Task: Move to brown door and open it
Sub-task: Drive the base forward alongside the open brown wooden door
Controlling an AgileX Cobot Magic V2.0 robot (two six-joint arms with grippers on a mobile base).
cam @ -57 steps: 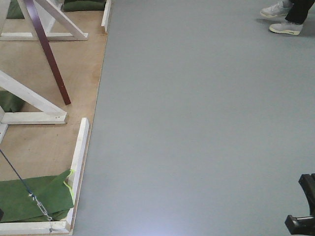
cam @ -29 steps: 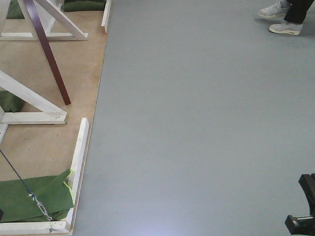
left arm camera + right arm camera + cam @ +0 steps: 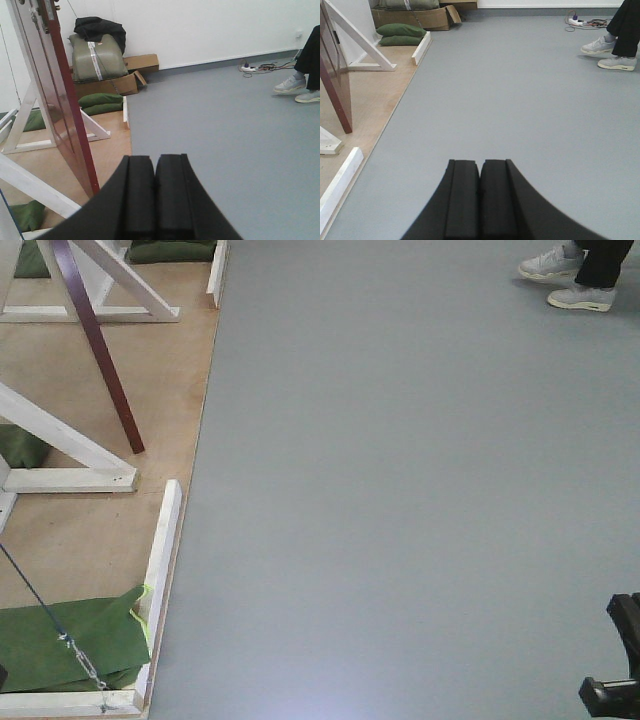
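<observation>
Shift: shoes (image 3: 580, 297) edged left; brown door (image 3: 97, 345) static, so the approach looks stalled.
Left gripper (image 3: 155, 167): closed, empty, door just left.
Right gripper (image 3: 480, 170): closed, empty.

Front view, upper left: the brown door (image 3: 98, 345) was plain glossy reddish-brown. Frame braces (image 3: 60, 432) were white. The platform (image 3: 165, 390) was pale tan. The floor (image 3: 420, 490) was uniform grey, unpatterned. The sandbag (image 3: 30, 655), lower left, was dark green. Shoes (image 3: 580, 296), upper right, were pale grey. The left gripper (image 3: 155, 165) and right gripper (image 3: 480, 167) were matt black.
</observation>
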